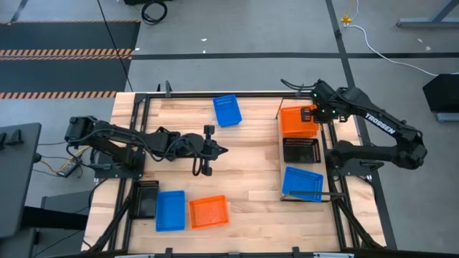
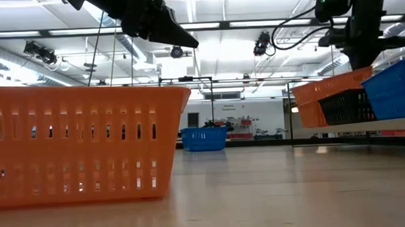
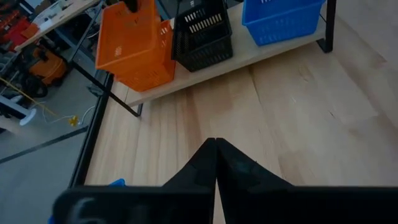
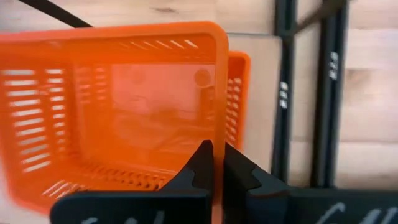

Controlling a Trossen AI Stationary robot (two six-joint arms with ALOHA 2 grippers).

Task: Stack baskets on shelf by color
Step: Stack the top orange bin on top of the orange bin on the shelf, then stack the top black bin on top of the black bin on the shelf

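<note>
From above, the right gripper point(image 1: 313, 112) sits over the shelf's point(image 1: 323, 159) far end, and its wrist view shows the fingers pinched on the thin rim of a light, stiff orange basket point(image 4: 112, 118) nesting over another orange basket point(image 4: 237, 99) beneath.

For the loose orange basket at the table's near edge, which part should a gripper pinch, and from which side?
Probably from above, pinching one long rim wall of the orange basket. It sits upright and open-topped, its thin mesh walls exposed, a blue basket close beside one short end.
</note>
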